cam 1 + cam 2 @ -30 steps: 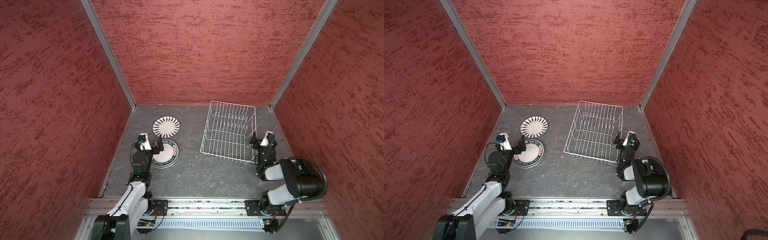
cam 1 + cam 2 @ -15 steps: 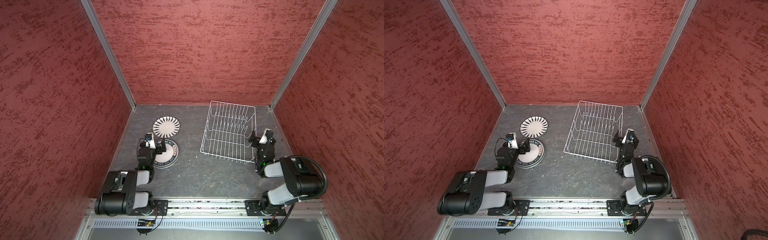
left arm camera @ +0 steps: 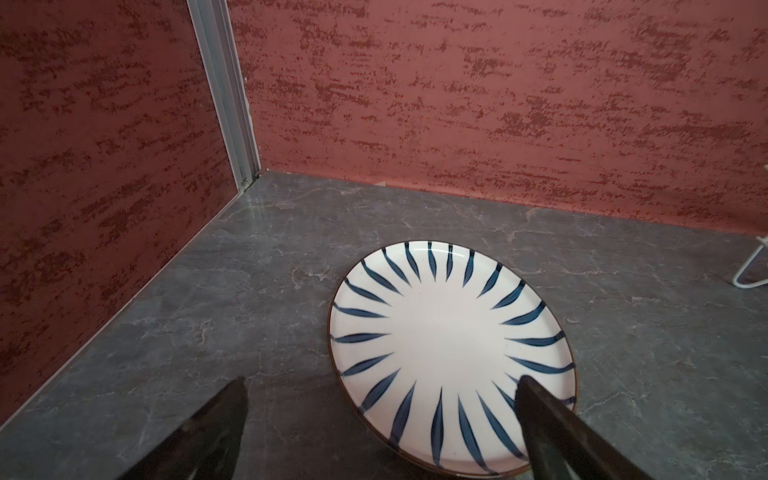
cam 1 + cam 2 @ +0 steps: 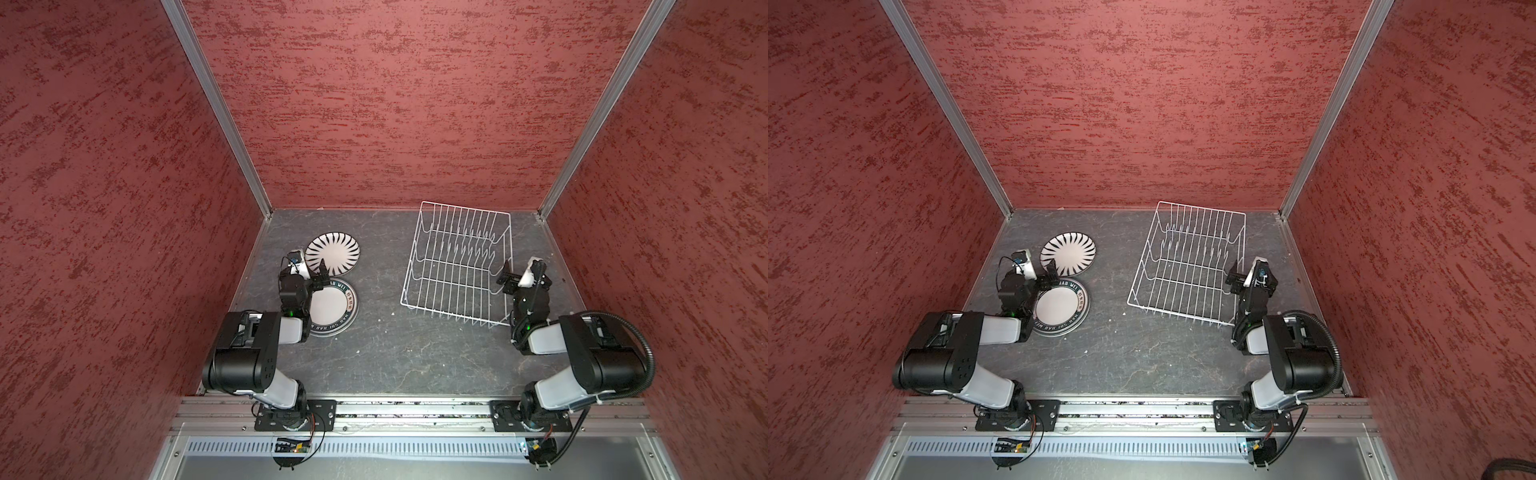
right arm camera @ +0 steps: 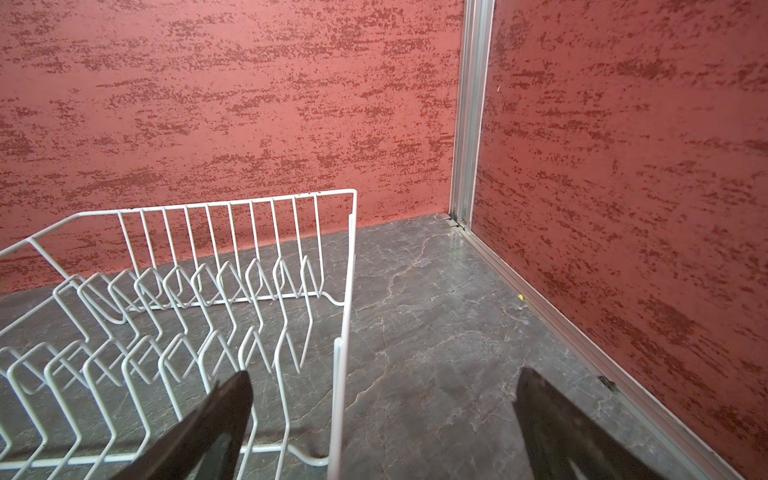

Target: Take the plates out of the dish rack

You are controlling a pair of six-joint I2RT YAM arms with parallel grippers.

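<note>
Over the grey surface (image 4: 395,353), both spread apart, my left tool (image 3: 381,382) may bump the striped plate (image 3: 449,345), my right tool (image 5: 384,373) snag the dish rack (image 4: 457,266).

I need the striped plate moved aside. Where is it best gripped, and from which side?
Probably its rim, pinched from above and below. The striped plate lies flat, face up, so only the raised edge offers a hold. Come low from its left, clear of the lettered plate at its near side.
</note>
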